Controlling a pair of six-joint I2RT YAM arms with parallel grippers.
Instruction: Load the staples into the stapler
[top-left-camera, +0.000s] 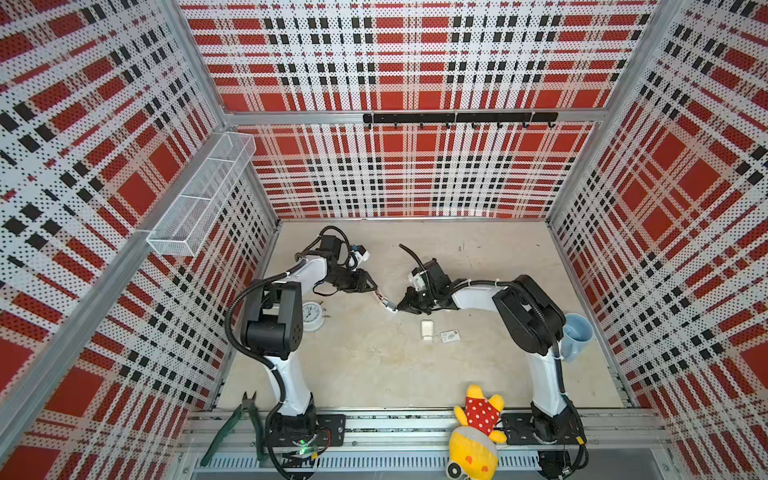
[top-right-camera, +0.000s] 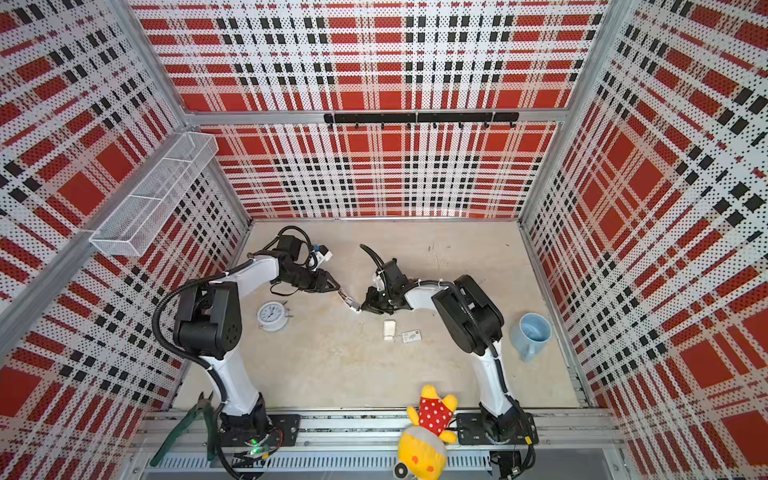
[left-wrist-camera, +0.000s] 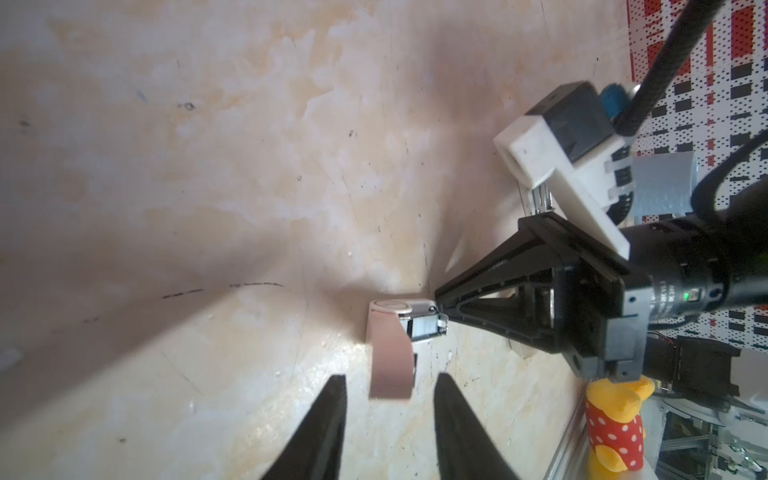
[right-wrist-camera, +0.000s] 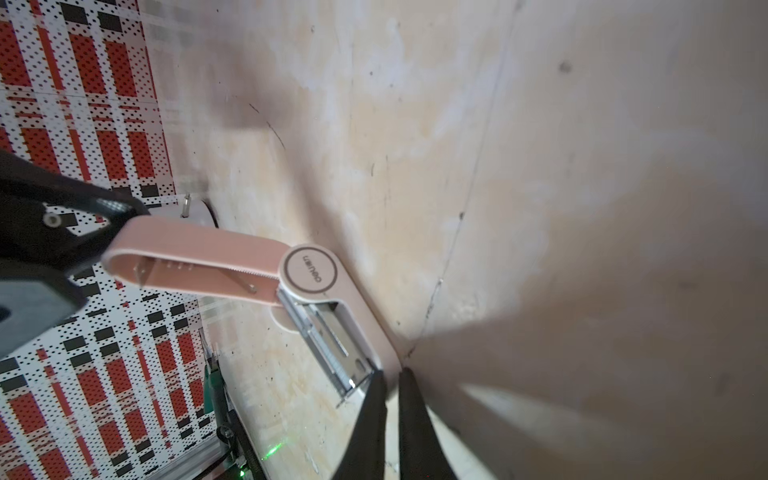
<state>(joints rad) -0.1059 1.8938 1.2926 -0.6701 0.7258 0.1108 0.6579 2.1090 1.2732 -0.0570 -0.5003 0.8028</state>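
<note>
Pink stapler (right-wrist-camera: 316, 274) on the worktop (top-left-camera: 374, 365), lid (right-wrist-camera: 199, 245) swung open; staples (right-wrist-camera: 328, 353) appear seated in its magazine. The right tool (right-wrist-camera: 391, 386) pinches the stapler's front end; the left tool (left-wrist-camera: 390, 376) stands spread astride the lid tip. Remaining: close lid.

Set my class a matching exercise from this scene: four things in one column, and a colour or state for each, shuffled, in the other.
Things
1. stapler
2. mug
3. alarm clock
4. plush toy

Descriptions
A. pale blue, standing upright
B. yellow, with a red white-dotted top
C. pink, lid swung open
D. white, with a round dial

Pairs: 1-C, 2-A, 3-D, 4-B
</note>
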